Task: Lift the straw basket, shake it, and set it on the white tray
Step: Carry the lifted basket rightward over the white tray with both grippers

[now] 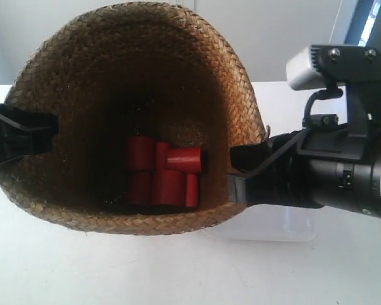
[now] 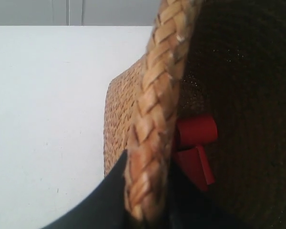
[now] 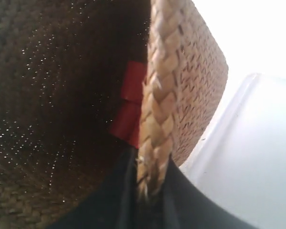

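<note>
The straw basket [image 1: 133, 70] hangs above the table, tipped so that its open mouth faces the exterior camera. My left gripper [image 1: 47, 136] is shut on the braided rim at the exterior view's left, and its wrist view shows the rim [image 2: 155, 119] pinched between the dark fingers of the gripper [image 2: 150, 188]. On the opposite side my right gripper [image 1: 238, 178] is shut on the rim too, as the right wrist view [image 3: 150, 176] confirms. The white tray [image 1: 267, 225] lies on the table below the right gripper, partly hidden by the basket and arm; the right wrist view shows the tray [image 3: 248, 152] too.
Several red cylinders [image 1: 165, 171] lie heaped against the basket's bottom; they also show in the left wrist view [image 2: 195, 138] and the right wrist view [image 3: 131, 109]. The white table [image 1: 114, 267] stretches under and in front of the basket.
</note>
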Robot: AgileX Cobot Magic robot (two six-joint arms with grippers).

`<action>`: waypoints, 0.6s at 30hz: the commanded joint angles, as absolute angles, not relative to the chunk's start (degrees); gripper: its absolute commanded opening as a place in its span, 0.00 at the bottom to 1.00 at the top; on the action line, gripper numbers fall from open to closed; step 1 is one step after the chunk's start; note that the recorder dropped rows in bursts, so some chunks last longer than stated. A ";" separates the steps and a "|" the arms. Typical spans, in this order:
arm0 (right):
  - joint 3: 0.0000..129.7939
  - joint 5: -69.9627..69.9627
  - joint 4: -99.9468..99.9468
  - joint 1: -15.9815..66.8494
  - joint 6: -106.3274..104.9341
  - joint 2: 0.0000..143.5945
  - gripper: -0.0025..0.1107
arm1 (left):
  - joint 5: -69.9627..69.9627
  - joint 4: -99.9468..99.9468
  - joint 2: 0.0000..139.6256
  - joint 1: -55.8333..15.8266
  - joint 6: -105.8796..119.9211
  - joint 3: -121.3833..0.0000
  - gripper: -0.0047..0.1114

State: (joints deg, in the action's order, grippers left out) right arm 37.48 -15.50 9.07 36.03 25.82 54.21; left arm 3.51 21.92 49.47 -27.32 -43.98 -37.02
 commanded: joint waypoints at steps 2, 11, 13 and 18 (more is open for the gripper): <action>38.60 -22.14 44.94 35.73 45.98 50.83 0.02 | 5.71 29.22 48.73 -26.96 -41.44 -36.69 0.04; 38.75 -19.14 51.96 35.94 56.80 53.82 0.02 | 1.33 29.37 50.79 -25.33 -42.01 -36.69 0.04; 38.75 -18.95 50.13 35.94 56.80 53.82 0.02 | 1.22 29.37 50.93 -25.33 -42.01 -36.69 0.04; 37.06 -16.13 46.74 35.94 56.80 54.27 0.02 | -4.46 29.26 53.97 -25.33 -41.79 -36.69 0.04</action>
